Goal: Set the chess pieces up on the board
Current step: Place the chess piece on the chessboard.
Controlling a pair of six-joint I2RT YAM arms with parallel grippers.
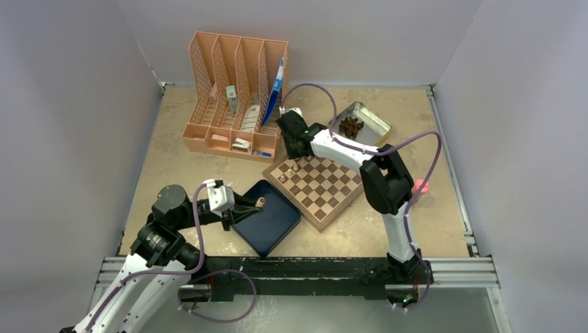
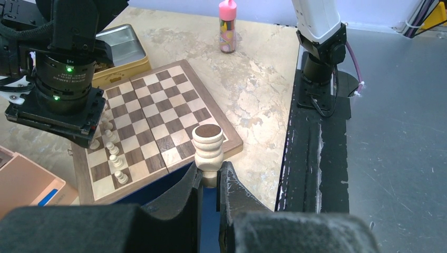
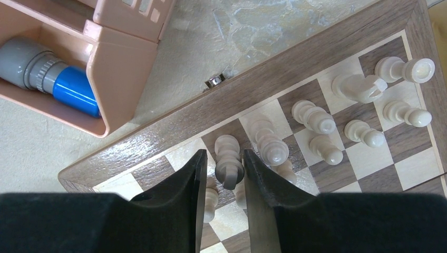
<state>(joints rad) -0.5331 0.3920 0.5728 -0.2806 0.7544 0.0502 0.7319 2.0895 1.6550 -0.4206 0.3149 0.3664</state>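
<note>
Marbled tabletop (image 1: 173, 163); left claw (image 2: 211, 176) pinches 1 pale, dark-based chess piece (image 2: 207, 145); grip of right claw (image 3: 223, 156) unclear.

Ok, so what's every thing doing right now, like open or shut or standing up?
Left gripper: shut on a pale chess piece, base end pointing outward.
Right gripper: fingers either side of a standing piece; grip unclear.
Board: lying flat, pale pieces standing along one edge.
Tin: open, dark pieces inside.
Bottle: upright, cap on.
</note>
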